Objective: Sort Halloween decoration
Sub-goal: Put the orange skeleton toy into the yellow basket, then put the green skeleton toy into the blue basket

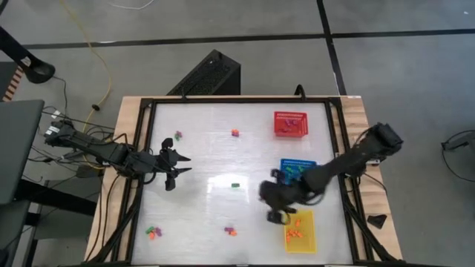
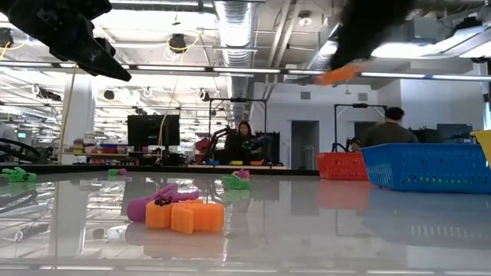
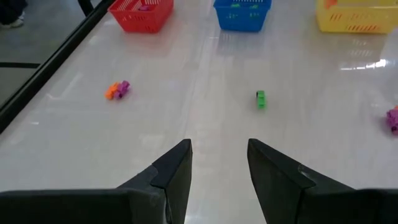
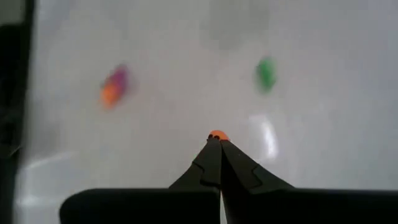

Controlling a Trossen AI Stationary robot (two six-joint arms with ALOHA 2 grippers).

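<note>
Small Halloween decorations lie scattered on the white table: a green one (image 1: 235,184) in the middle, an orange and purple pair (image 1: 234,133) farther back, and others (image 1: 154,233) (image 1: 231,231) near the front. My right gripper (image 1: 276,216) hangs above the table beside the yellow basket (image 1: 300,241), shut on a tiny orange decoration (image 4: 217,134). My left gripper (image 3: 217,162) waits open over the table's left part, with nothing between its fingers. My right gripper pinches the orange decoration (image 2: 337,74) between the very tips of its two fingers (image 4: 208,155). The fingers slant downward from above. The piece is lifted well clear of the table and peeks out just past the fingertips.
A red basket (image 1: 290,124), a blue basket (image 1: 297,169) and the yellow one stand in a row along the table's right side. A purple and green pair (image 1: 178,136) lies at the far left. Orange and purple pieces (image 2: 184,215) lie close to the near edge.
</note>
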